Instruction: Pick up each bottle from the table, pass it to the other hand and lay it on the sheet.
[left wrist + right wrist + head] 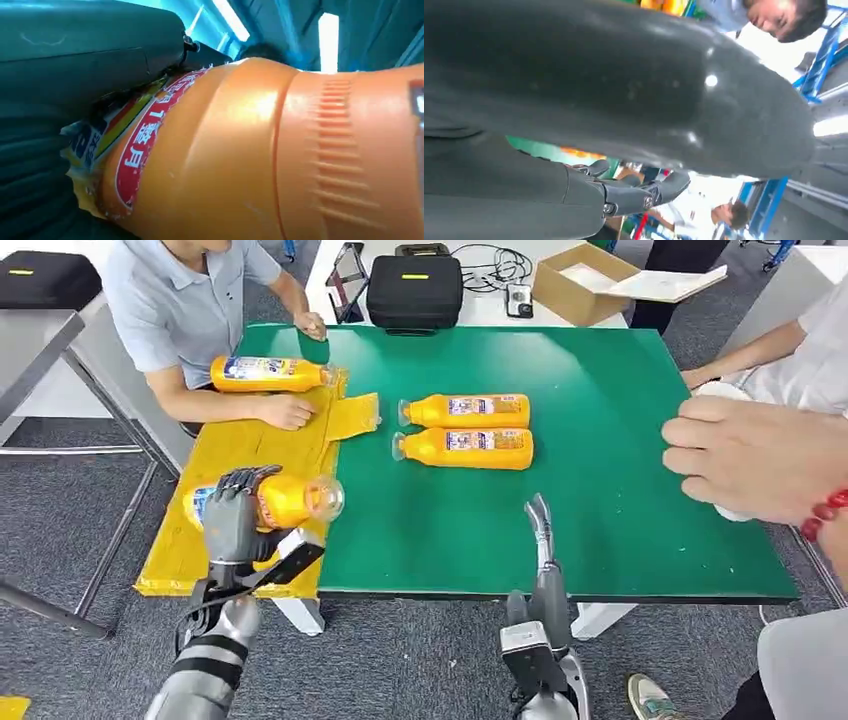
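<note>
A bottle (285, 500) is gripped by the left robot hand (235, 520) over the sheet (215, 455); the right robot hand (540, 530), beside the sheet, is held open and empty.

My left hand (75, 75) gripped the orange bottle (280, 160), which lay close against the camera. My thick grey thumb pressed along its crumpled label (135, 145), red and white with printed characters. Past the ribbed shoulder of the bottle, bright ceiling lights (327, 40) glowed overhead.
</note>
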`<state>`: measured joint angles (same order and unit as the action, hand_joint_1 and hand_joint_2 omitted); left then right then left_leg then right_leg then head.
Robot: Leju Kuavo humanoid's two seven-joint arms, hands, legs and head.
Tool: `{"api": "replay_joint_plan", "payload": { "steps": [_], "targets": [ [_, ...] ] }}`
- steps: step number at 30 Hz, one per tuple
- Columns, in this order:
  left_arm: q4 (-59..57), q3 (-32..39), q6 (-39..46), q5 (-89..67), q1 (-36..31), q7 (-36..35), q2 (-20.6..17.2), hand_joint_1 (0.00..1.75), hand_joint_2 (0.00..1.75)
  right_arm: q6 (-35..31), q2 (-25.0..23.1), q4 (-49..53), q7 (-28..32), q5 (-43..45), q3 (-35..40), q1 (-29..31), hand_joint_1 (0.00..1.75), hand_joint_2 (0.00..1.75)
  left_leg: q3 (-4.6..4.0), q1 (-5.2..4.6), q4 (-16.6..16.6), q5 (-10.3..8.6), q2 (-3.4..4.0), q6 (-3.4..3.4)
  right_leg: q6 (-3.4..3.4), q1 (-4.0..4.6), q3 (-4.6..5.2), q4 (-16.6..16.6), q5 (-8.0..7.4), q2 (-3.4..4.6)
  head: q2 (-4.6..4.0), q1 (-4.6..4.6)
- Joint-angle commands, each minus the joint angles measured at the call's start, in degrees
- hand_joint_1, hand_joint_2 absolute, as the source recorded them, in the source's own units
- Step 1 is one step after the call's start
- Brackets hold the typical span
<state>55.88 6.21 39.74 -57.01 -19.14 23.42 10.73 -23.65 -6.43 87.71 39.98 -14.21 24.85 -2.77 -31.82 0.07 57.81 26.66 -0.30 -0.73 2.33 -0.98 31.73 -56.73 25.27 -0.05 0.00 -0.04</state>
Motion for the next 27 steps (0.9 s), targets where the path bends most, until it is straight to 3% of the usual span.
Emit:
{"api": "replay_joint_plan", "payload": {
  "steps": [1,5,10,18,20,24,25,27],
  "targets": [
    [-28.37,-4.5,0.18,-6.18,-13.07,-11.37,-4.86,1.75,1.75,2.41,-0.74,-6.45,0.02,1.33,1.98,4.11,0.0,0.0,0.02,0.07,-0.02,-0.03,0.03,0.06,-0.08,0.09,-0.04,0.03,-0.05,0.01,0.0,0.0],
    [-34.41,-7.53,-3.25,-10.58,-16.2,-18.84,-6.48,1.75,1.75,3.45,-1.55,-8.05,0.02,1.52,1.91,4.67,0.0,0.0,0.04,0.09,-0.05,-0.06,0.03,0.08,-0.12,0.12,-0.06,0.06,-0.06,-0.01,0.0,0.02],
    [-37.36,-8.08,-8.99,-11.09,-17.61,-22.52,-6.76,1.75,1.75,4.81,-2.29,-10.03,0.02,1.93,1.61,5.23,0.0,0.0,0.0,0.06,-0.02,-0.04,0.1,0.08,-0.08,0.07,-0.01,0.02,-0.06,0.07,0.0,0.0],
    [-38.0,-8.2,-16.78,-9.8,-17.67,-21.18,-6.12,1.75,1.75,5.45,-2.48,-11.5,0.02,2.26,0.68,5.27,0.0,0.0,0.14,0.06,-0.09,-0.06,0.19,0.1,-0.1,0.07,-0.11,0.06,-0.09,0.15,0.0,0.0],
    [-37.76,-7.36,-22.39,-7.19,-17.74,-18.04,-5.52,0.03,1.75,5.66,-2.35,-11.55,0.02,2.39,0.43,5.24,0.0,0.0,0.16,0.07,-0.1,-0.07,0.21,0.11,-0.12,0.09,-0.13,0.08,-0.11,0.17,0.0,-0.02],
    [-36.65,-7.29,-28.26,-4.51,-17.54,-14.12,-4.91,0.0,1.75,5.83,-2.25,-11.69,0.02,2.62,0.37,5.34,0.0,0.0,0.16,0.07,-0.05,-0.05,0.16,0.08,-0.08,0.1,-0.12,0.02,-0.07,0.13,0.0,-0.02],
    [-36.29,-7.4,-29.43,-3.94,-17.41,-13.19,-4.57,0.0,0.0,5.78,-2.16,-11.78,0.02,2.7,0.39,5.42,0.0,0.0,0.15,0.07,-0.05,-0.06,0.13,0.08,-0.08,0.09,-0.11,0.01,-0.07,0.1,0.0,-0.02],
    [-35.48,-7.21,-32.74,-1.32,-17.07,-10.74,-4.29,0.0,0.0,5.71,-2.0,-11.86,0.02,2.85,0.56,5.53,0.0,0.0,0.18,0.04,-0.09,-0.1,-0.05,0.07,-0.06,0.06,-0.22,0.04,-0.06,-0.07,0.0,-0.02]
  ]
}}
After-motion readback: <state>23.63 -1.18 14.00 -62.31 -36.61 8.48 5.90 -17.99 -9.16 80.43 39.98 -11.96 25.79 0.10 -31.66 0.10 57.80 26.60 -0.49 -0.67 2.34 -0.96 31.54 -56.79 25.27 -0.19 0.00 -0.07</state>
